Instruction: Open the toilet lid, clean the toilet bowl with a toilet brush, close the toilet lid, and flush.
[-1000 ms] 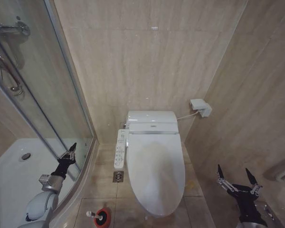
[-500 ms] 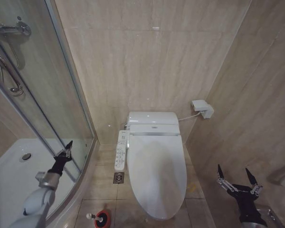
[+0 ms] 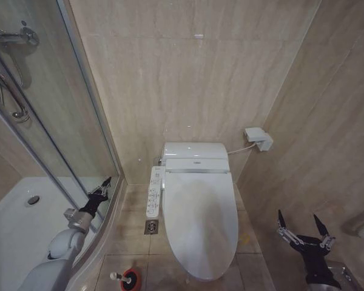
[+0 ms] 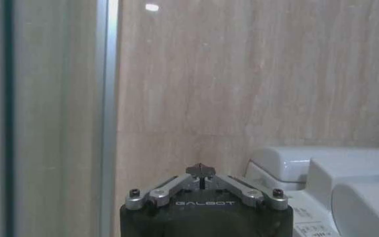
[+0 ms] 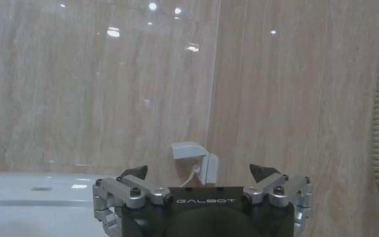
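The left gripper (image 3: pixel 103 187) sits in the lower left of the head view, its fingers pressed together to a point, holding nothing; the left wrist view shows the same closed tips (image 4: pixel 201 170) aimed at the tiled wall. It hangs beside the curved shower screen (image 3: pixel 79 121), with a strip of floor between it and the toilet.

From there the toilet lid (image 3: pixel 199 224) lies toward the centre of the frame, down flat over the toilet bowl (image 3: pixel 197 274), which shows as a thin white edge at the lid's front. The lid's long axis runs from the hinge near the wall, at mid-frame, down toward the bottom edge, so its free front end is nearest the robot. A control panel (image 3: pixel 153 191) stands along the lid's side facing the left gripper.

The right gripper (image 3: pixel 303 233) is in the lower right corner, fingers spread wide and empty, near the side wall. Both grippers stand apart from the lid; the left looks somewhat closer.

The toilet brush (image 3: pixel 128 278) rests in its red holder at the bottom edge, below the left gripper, untouched.
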